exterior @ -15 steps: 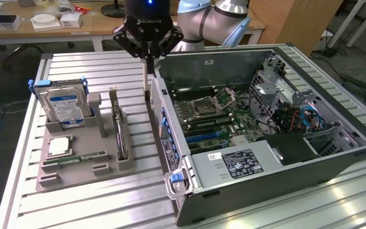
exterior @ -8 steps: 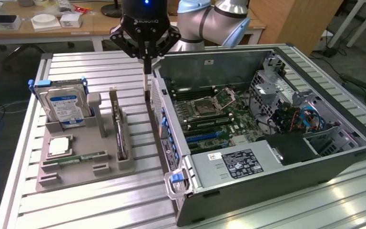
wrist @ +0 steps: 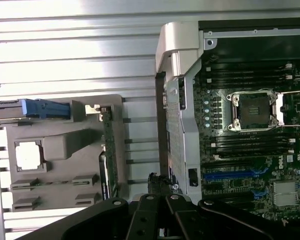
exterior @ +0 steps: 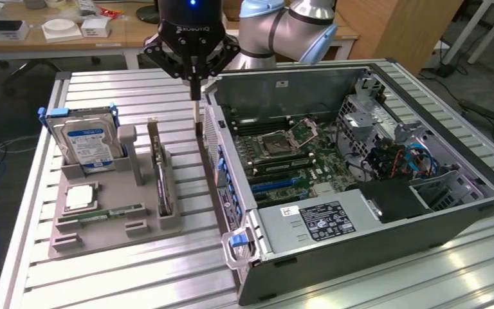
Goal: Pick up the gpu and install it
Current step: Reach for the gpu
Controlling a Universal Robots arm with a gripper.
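Jaws, shut on nothing visible, hung beside the computer case (exterior: pixel 419 222) wall; the gpu (exterior: pixel 163 177) stood edge-on in the grey holder (exterior: pixel 123 193) nearby. Descending shut, they would likely strike the card or the wall.

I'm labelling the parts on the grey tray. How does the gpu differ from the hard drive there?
The gpu is a thin dark card seen edge-on; the hard drive is a thicker silver block with a blue label. The gpu stands nearer the computer case, the hard drive farther from it. Both stand upright in the grey tray.
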